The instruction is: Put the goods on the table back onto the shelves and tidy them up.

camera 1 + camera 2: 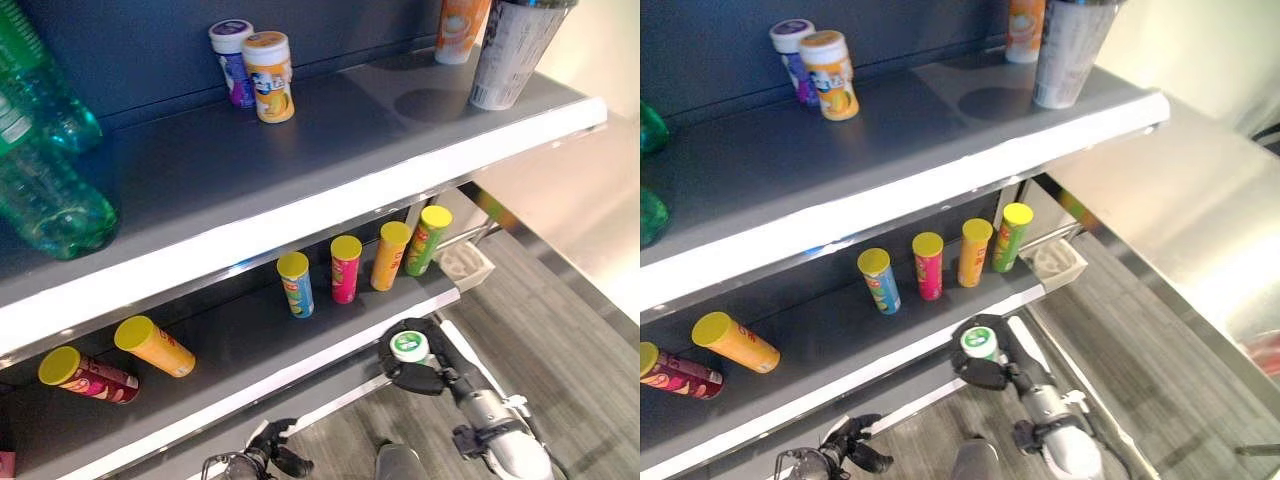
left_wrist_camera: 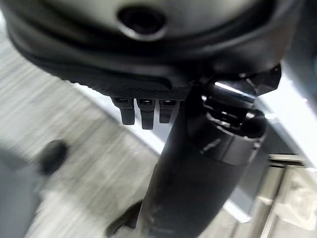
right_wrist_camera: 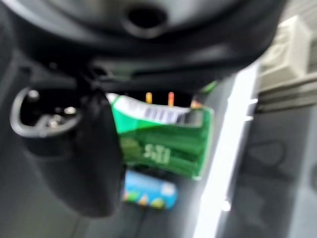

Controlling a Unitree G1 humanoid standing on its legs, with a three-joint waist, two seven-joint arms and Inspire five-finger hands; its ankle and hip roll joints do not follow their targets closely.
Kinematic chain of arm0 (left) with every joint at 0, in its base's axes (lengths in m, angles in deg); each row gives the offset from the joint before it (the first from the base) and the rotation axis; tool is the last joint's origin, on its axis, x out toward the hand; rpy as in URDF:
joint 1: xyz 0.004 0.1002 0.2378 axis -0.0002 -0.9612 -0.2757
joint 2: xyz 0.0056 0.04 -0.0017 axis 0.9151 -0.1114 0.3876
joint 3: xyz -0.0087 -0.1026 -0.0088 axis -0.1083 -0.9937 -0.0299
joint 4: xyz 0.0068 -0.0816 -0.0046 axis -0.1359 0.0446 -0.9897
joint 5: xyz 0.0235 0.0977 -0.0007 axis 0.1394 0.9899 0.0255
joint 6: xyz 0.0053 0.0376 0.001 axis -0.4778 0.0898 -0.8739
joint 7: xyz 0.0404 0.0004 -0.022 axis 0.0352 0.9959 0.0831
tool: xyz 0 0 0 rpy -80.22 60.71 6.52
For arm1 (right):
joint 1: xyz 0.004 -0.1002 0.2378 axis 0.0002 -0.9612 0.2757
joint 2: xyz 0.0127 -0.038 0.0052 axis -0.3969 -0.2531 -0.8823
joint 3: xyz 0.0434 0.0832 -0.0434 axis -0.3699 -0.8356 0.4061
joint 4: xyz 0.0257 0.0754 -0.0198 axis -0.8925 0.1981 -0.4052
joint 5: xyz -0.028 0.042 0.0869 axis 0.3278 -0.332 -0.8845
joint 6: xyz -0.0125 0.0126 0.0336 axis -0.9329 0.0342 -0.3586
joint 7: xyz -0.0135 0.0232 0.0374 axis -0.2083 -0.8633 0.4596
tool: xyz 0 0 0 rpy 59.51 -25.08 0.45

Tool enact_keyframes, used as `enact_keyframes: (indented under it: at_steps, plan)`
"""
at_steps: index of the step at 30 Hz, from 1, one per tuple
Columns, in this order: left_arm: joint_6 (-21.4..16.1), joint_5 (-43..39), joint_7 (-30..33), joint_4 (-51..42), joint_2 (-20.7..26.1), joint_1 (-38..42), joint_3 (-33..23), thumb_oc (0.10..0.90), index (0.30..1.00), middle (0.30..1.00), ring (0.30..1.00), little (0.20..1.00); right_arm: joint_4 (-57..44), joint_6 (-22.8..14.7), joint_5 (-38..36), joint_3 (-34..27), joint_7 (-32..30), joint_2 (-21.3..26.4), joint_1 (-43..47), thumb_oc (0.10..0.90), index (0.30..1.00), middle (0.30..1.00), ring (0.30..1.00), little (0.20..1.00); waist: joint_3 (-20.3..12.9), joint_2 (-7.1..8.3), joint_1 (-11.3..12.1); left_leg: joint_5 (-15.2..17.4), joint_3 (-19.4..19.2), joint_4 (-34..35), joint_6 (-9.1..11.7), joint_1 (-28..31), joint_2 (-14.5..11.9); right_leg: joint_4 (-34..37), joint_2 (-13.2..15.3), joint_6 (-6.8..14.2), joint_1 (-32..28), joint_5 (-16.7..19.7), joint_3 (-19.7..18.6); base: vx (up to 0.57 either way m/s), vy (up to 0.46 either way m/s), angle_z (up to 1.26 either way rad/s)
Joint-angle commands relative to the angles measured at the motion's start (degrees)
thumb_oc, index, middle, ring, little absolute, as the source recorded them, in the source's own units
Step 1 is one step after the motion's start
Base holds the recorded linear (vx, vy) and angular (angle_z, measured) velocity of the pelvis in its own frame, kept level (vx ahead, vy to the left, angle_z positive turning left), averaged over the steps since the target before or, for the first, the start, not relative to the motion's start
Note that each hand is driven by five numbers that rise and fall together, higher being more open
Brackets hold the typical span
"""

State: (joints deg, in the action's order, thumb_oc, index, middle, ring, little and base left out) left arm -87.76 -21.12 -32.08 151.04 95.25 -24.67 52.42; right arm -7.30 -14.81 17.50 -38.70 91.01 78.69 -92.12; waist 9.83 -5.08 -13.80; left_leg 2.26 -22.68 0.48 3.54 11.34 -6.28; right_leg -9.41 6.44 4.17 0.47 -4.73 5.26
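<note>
Green can: we see a small green can with a white lid [image 1: 409, 346] in the right hand, just in front of the lower shelf's white edge.
Right hand: our right hand [image 1: 420, 375] has its dark fingers curled round the green can. In the right wrist view the green label [image 3: 163, 139] sits past the thumb.
Right arm: it comes up from the lower right, and the hand is near the right end of the lower shelf.
Lower shelf: the lower shelf [image 1: 240, 340] is grey with a white front edge.
Standing cans: four tall cans with yellow lids stand in a row right behind the hand: a blue can [image 1: 296, 285], a pink can [image 1: 345, 268], an orange can [image 1: 390, 255] and a green tall can [image 1: 428, 240].
Left cans: an orange can [image 1: 155, 346] and a dark red can [image 1: 88, 376] stand upright at the left end, well apart from the hand.
Upper shelf: the upper shelf [image 1: 300, 160] holds a purple tub [image 1: 232, 62] and an orange tub [image 1: 270, 76] touching each other near the back.
Bottles: green bottles [image 1: 45, 170] are at the left end of the upper shelf.
Cups: an orange cup [image 1: 460, 30] and a grey tall cup [image 1: 515, 50] stand at the right end.
White tray: a small white tray [image 1: 466, 264] sits just past the right end of the lower shelf.
Left hand: our left hand [image 1: 275, 452] is low, below the lower shelf. Its fingers are spread, and we see nothing in them.
</note>
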Motion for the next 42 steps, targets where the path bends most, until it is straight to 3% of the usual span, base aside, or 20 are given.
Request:
enact_keyframes:
  at_steps: [1, 5, 6, 7, 12, 20, 28, 32, 37, 42]
  plan:
    - [-3.2, 0.18, 0.52, 0.93, 1.29, 5.13, -1.49, 0.8, 0.9, 0.9, 0.9, 0.9, -10.53, -7.06, -3.93, -2.01, -2.22, -0.01, 3.64, 0.4, 0.3, 0.3, 0.3, 0.3, -2.76, 4.62, -1.33, 0.38, 2.71, 4.52, -0.36, -4.03, 3.66, 7.4, 0.39, 0.75, -3.62, 7.86, -3.25, -0.03, -0.084, 0.22]
    - [-3.39, -0.45, 0.27, 1.66, 1.37, 5.72, -1.34, 0.8, 0.9, 0.9, 0.9, 0.9, -13.35, -8.23, -8.61, -1.2, -0.84, 4.18, 1.57, 0.4, 0.3, 0.3, 0.3, 0.3, -4.25, 5.57, -1.27, 0.3, 2.82, 4.52, -0.54, -4.18, 2.91, 12.46, -0.12, 0.98, -5.49, 9.62, -3.76, 0.0, -0.101, 0.01]
    - [-3.34, -0.81, 0.11, 3.02, 1.72, 5.19, -1.78, 0.8, 0.9, 0.9, 0.9, 0.9, -17.7, -9.95, -12.93, -0.73, 0.24, 6.8, 0.93, 0.4, 0.3, 0.3, 0.3, 0.3, -4.59, 6.17, -1.04, 0.23, 3.21, 4.52, -0.42, -4.32, 2.57, 13.67, -0.25, 0.96, -6.02, 9.78, -3.75, -0.04, -0.187, -0.08]
    - [-3.29, -0.79, -0.53, 4.1, 2.04, 4.87, -1.46, 0.8, 0.9, 0.9, 0.9, 0.9, -23.75, -11.34, -18.22, -0.78, 1.66, 12.69, 0.36, 0.4, 0.3, 0.3, 0.3, 0.3, -4.89, 7.06, -0.86, -0.07, 3.31, 4.52, -0.23, -4.53, 2.0, 14.41, -0.45, 0.87, -6.31, 9.56, -3.62, -0.06, -0.173, 0.01]
    - [-2.97, -2.77, -1.91, 5.96, 1.49, 3.13, -1.08, 0.8, 0.9, 0.9, 0.9, 0.9, -32.1, -12.57, -26.46, -3.12, 2.6, 25.43, 0.28, 0.4, 0.3, 0.3, 0.3, 0.3, -5.93, 8.71, -0.97, -0.25, 2.94, 4.52, -0.45, -3.71, 1.07, 14.41, -1.0, 1.1, -6.08, 9.61, -4.07, -0.06, -0.089, 0.03]
    - [-2.83, -3.42, -3.35, 7.73, -0.33, 2.75, 2.95, 0.8, 0.9, 0.9, 0.9, 0.9, -34.72, -13.51, -30.77, -5.8, 0.97, 36.76, 6.59, 0.4, 0.3, 0.3, 0.3, 0.3, -8.15, 9.58, -1.34, -0.73, 2.45, 4.52, -0.72, -3.03, 0.45, 14.41, -1.51, 0.95, -5.75, 10.24, -4.88, -0.02, -0.023, -0.17]
    - [-2.43, -3.67, -4.15, 8.77, -1.7, 2.03, 4.9, 0.8, 0.9, 0.9, 0.9, 0.9, -31.62, -13.26, -30.77, -5.76, -2.26, 39.1, 14.1, 0.4, 0.3, 0.3, 0.3, 0.3, -9.49, 10.24, -0.71, -0.87, 3.38, 4.52, -0.71, -3.25, 0.21, 14.41, -1.7, 0.65, -5.48, 10.53, -4.48, -0.01, 0.004, -0.02]
    - [-2.01, -3.68, -3.94, 8.65, -2.14, 1.66, 4.82, 0.8, 0.9, 0.9, 0.9, 0.9, -28.26, -12.15, -30.58, 0.37, -4.08, 36.15, 22.32, 0.4, 0.3, 0.3, 0.3, 0.3, -10.04, 10.27, 0.83, -0.89, 4.02, 4.52, -0.64, -3.46, 0.3, 14.41, -1.7, 0.64, -5.76, 10.31, -3.93, 0.0, 0.02, 0.06]
    - [-1.1, -3.88, -3.41, 8.04, -2.61, 1.96, 5.94, 0.8, 0.9, 0.9, 0.9, 0.9, -22.65, -9.81, -32.68, 13.9, -7.28, 32.33, 37.36, 0.4, 0.3, 0.3, 0.3, 0.3, -10.53, 10.31, 3.05, -0.7, 4.82, 4.52, -0.38, -3.19, 0.65, 14.41, -1.47, 0.68, -6.79, 9.79, -3.07, 0.02, 0.015, 0.1]
    - [-0.71, -4.03, -3.05, 8.16, -2.48, 2.17, 6.38, 0.8, 0.9, 0.9, 0.9, 0.9, -21.05, -9.38, -34.17, 19.18, -8.72, 31.39, 44.56, 0.4, 0.3, 0.3, 0.3, 0.3, -10.59, 10.36, 3.9, -0.64, 5.19, 4.52, -0.28, -3.04, 0.77, 14.41, -1.35, 0.62, -7.47, 9.43, -2.91, 0.03, -0.004, 0.1]
